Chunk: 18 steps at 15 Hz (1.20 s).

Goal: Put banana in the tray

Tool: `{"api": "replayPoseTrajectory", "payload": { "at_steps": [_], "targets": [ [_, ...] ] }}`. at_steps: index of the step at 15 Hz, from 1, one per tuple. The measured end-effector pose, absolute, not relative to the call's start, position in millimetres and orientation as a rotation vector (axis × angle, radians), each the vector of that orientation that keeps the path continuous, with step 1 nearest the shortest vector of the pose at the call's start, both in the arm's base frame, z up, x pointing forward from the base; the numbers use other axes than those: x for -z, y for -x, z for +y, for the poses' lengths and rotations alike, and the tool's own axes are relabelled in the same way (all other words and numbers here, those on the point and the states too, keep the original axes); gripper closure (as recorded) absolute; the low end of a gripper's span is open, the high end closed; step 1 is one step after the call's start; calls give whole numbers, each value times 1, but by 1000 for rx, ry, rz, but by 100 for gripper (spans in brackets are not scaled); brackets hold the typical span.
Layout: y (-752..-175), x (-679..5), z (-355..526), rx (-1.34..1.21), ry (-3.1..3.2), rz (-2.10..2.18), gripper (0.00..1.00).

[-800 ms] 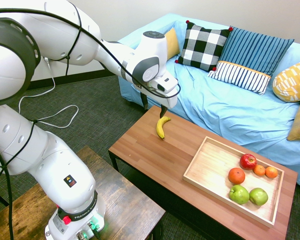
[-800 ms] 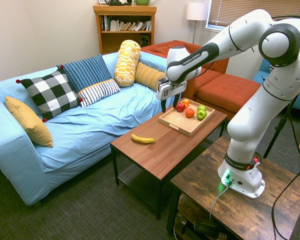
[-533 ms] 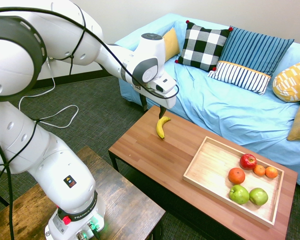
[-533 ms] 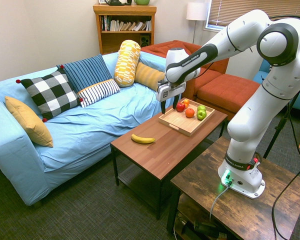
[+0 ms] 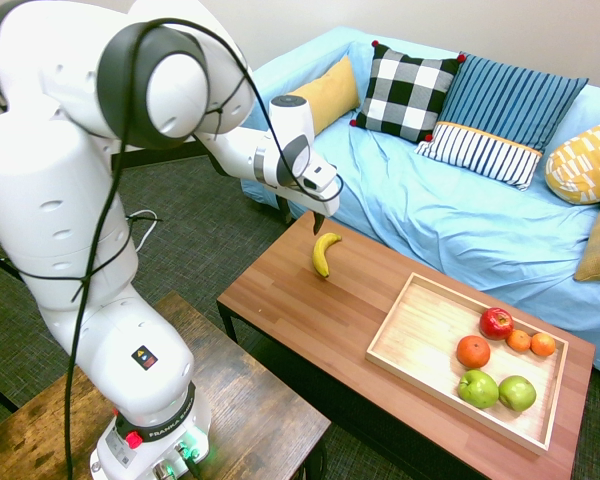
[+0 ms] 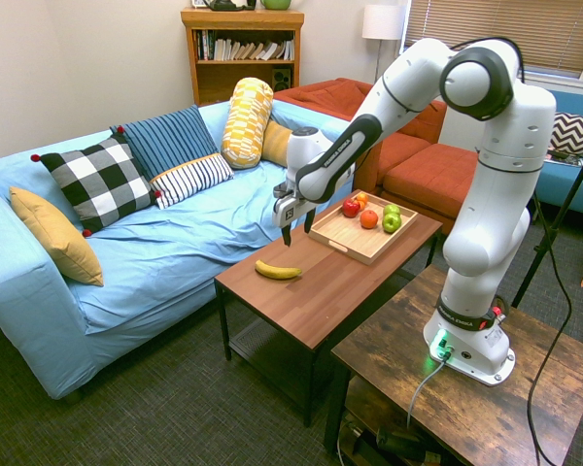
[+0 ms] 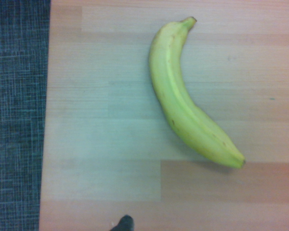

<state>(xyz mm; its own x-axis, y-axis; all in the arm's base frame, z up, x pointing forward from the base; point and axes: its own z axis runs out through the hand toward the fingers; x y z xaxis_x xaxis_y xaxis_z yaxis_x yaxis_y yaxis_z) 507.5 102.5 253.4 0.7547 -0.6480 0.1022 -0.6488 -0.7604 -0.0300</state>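
The yellow banana (image 5: pixel 323 253) lies flat on the reddish-brown table, near its sofa-side end, and shows again as the banana (image 6: pixel 277 270). Up close, the banana (image 7: pixel 188 96) fills the wrist view, with nothing touching it. My gripper (image 6: pixel 296 231) hangs well above the table beside the banana, open and empty, its two fingers apart. From the other side the gripper (image 5: pixel 317 222) stands over the banana's stem end. The light wooden tray (image 5: pixel 425 335) sits at the table's other end; the tray (image 6: pixel 338 233) holds several fruits.
In the tray lie a red apple (image 5: pixel 496 322), oranges (image 5: pixel 473 351) and green apples (image 5: pixel 478 388) along its far side. A blue sofa (image 5: pixel 460 220) with pillows runs along the table's long edge. A dark wooden table (image 5: pixel 240 400) stands close by.
The arm has swung away from the tray end toward the banana and come lower. The gripper now hangs well above the banana, still open. Banana and tray have not moved.
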Motion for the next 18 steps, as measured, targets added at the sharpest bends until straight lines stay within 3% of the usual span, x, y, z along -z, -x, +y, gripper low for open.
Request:
{"api": "replayPoseTrajectory", "payload": {
  "at_steps": [11,12,18],
  "targets": [
    [-600,-113,119,-128,-2863,-1124,0],
    [-604,-108,118,-126,-2861,-1132,100],
    [-611,-95,107,-101,-2864,-1153,100]
  ]
}}
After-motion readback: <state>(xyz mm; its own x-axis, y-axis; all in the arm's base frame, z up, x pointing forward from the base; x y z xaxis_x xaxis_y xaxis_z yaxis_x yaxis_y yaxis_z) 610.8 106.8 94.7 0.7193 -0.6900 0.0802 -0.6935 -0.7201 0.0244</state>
